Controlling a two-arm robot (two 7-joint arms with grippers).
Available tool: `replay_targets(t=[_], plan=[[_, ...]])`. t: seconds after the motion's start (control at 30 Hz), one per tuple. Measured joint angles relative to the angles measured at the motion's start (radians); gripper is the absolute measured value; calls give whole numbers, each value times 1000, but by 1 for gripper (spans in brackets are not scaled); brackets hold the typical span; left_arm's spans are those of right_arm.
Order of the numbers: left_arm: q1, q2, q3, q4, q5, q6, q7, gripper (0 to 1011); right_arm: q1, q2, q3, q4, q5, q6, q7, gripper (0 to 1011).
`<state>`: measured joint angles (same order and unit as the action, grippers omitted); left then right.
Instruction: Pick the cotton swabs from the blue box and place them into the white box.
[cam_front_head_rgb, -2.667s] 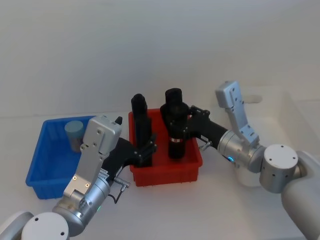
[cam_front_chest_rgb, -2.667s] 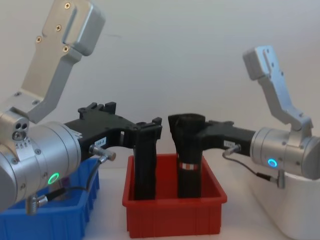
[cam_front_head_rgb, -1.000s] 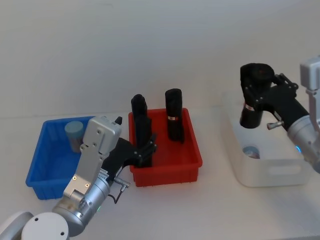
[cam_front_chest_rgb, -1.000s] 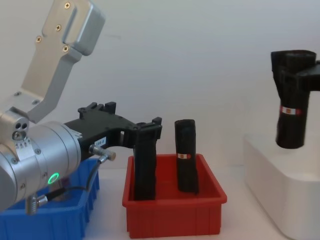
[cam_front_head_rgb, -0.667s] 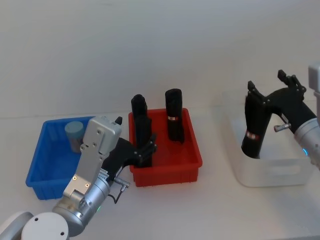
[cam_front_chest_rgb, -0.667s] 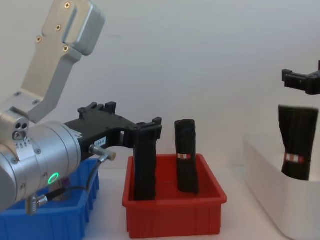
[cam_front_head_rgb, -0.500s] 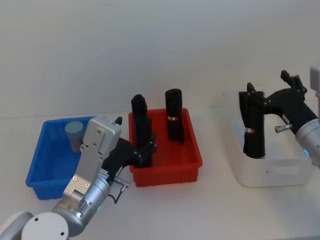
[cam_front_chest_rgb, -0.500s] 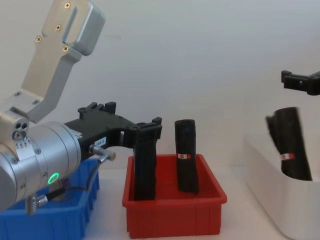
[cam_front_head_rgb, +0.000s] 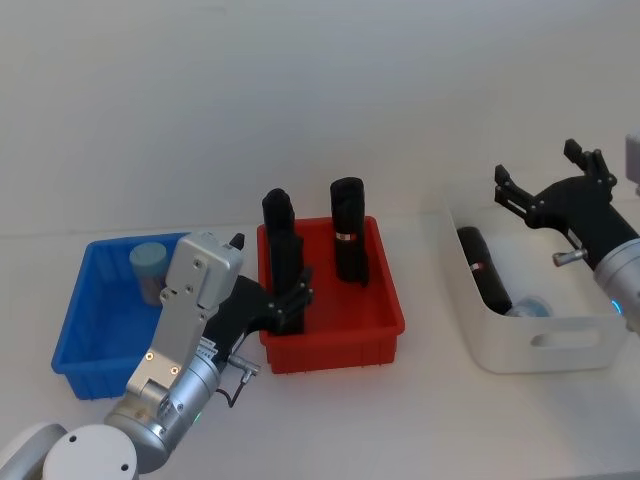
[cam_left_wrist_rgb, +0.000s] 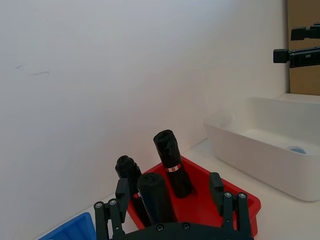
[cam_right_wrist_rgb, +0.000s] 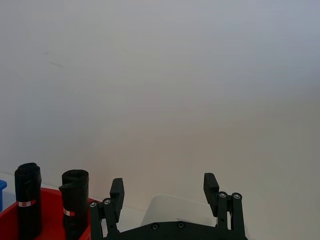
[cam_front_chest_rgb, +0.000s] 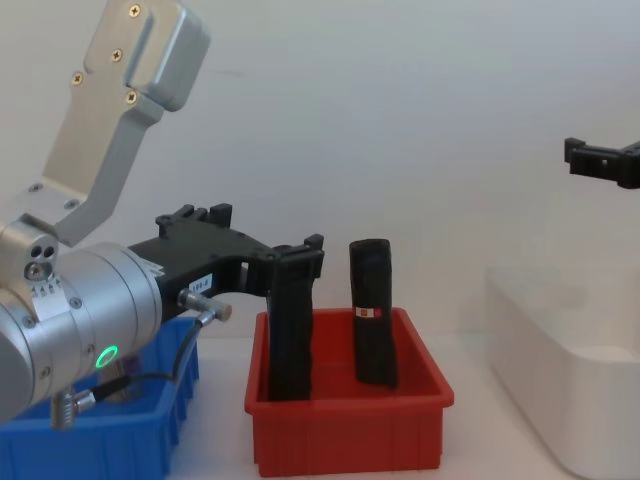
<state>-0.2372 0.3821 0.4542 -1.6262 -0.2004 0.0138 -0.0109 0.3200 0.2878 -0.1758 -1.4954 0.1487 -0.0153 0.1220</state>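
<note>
One tub of cotton swabs (cam_front_head_rgb: 148, 266) with a pale teal lid stands in the far corner of the blue box (cam_front_head_rgb: 84, 340). Another teal-lidded tub (cam_front_head_rgb: 531, 303) sits in the white box (cam_front_head_rgb: 540, 345) next to a black roll (cam_front_head_rgb: 484, 270) lying flat. My right gripper (cam_front_head_rgb: 548, 194) hovers open and empty above the white box, its spread fingers (cam_right_wrist_rgb: 116, 192) showing in the right wrist view. My left gripper (cam_front_head_rgb: 290, 300) is open, with its fingers (cam_left_wrist_rgb: 218, 192) on either side of the nearest black roll (cam_left_wrist_rgb: 155, 196) in the red bin.
The red bin (cam_front_head_rgb: 336, 340) stands between the two boxes and holds three upright black rolls, the right-hand one (cam_front_head_rgb: 348, 243) free-standing. My left arm's forearm (cam_front_chest_rgb: 90, 330) reaches over the blue box's near right corner. A plain white wall stands close behind the table.
My right gripper carried a black roll from the red bin to the white box and let it go. The roll tipped over and now lies flat. The left arm has not moved.
</note>
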Motion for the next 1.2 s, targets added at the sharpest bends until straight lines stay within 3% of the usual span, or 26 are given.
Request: replay_targets(t=[1.2], plan=[[0,0,0,0,0,0,0,1004,-3,2,3,-2,2,-10,7,1002]])
